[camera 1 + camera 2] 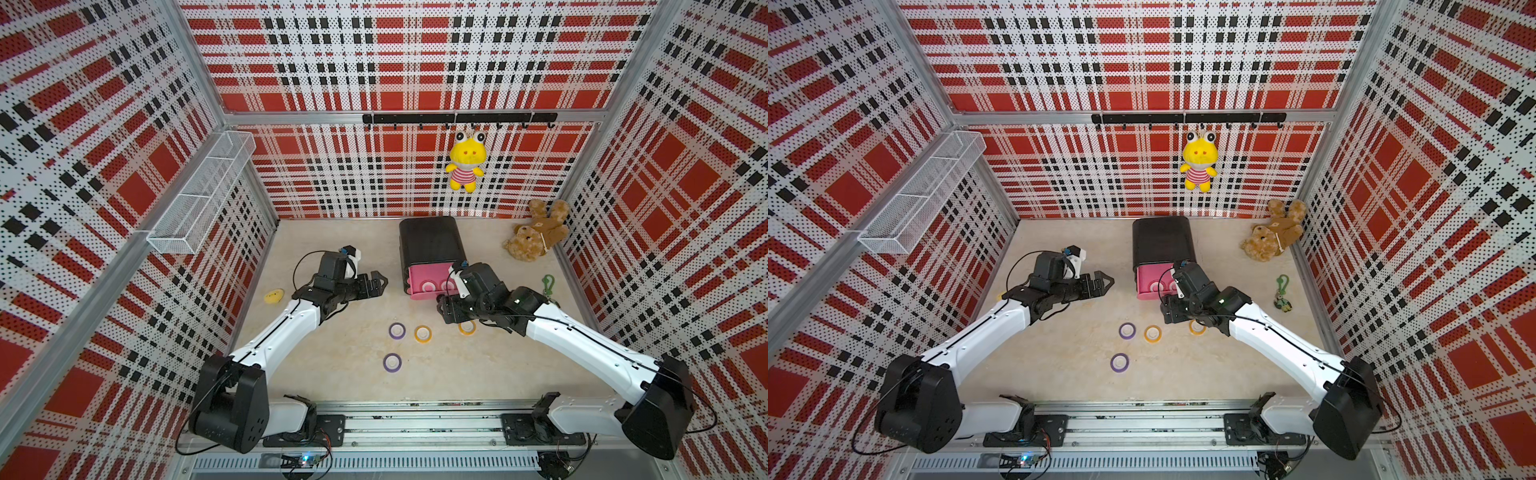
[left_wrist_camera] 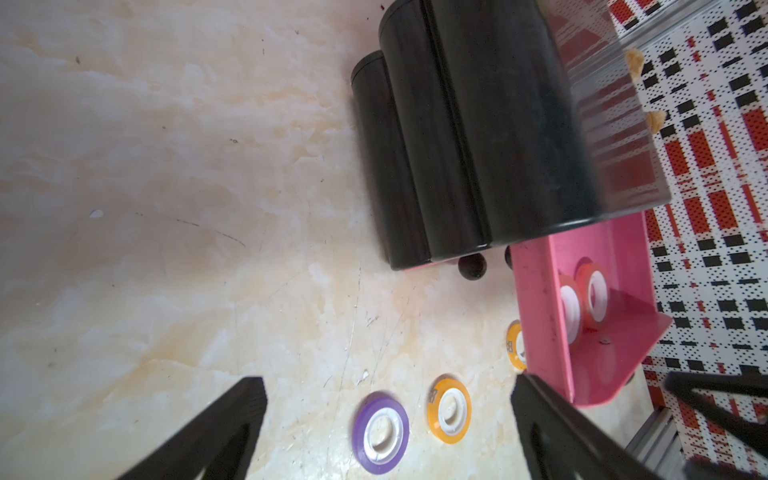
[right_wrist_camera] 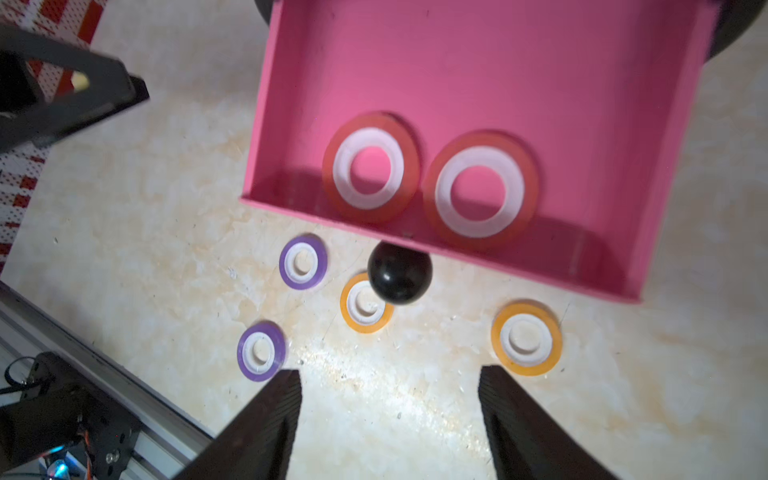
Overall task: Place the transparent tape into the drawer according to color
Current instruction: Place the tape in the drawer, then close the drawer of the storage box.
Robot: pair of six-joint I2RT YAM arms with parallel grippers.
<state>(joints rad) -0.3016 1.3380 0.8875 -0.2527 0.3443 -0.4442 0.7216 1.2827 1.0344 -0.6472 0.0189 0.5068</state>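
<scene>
top views
- left end effector: spread, nothing in it, over bare counter to the left of the drawer unit
- right end effector: just in front of the pink drawer; jaws hard to read from here
- tape: red rolls lie in the pink drawer, which is pulled out of the black cabinet. Purple rolls and orange rolls lie flat on the counter in front of it
- in the way: right arm covers part of one orange roll and part of the drawer
- clutter: yellow toy near the left wall, teddy bear in the back right corner, green keychain by the right wall, frog plush hanging from the hook rail, wire basket on the left wall; all well apart from the tape
- room: beige marbled counter, perforated plaid walls in red, black and white, aluminium frame

left wrist
- fingers: wide apart, empty
- in view: one purple and one orange roll side by side; the other orange roll is half hidden behind the drawer's side wall

right wrist
- fingers: apart, nothing between them
- red rolls: flat, side by side, against the drawer's front wall
- in the way: black knob on the drawer front overlaps one orange roll in this view
- other orange roll: just beside one finger
</scene>
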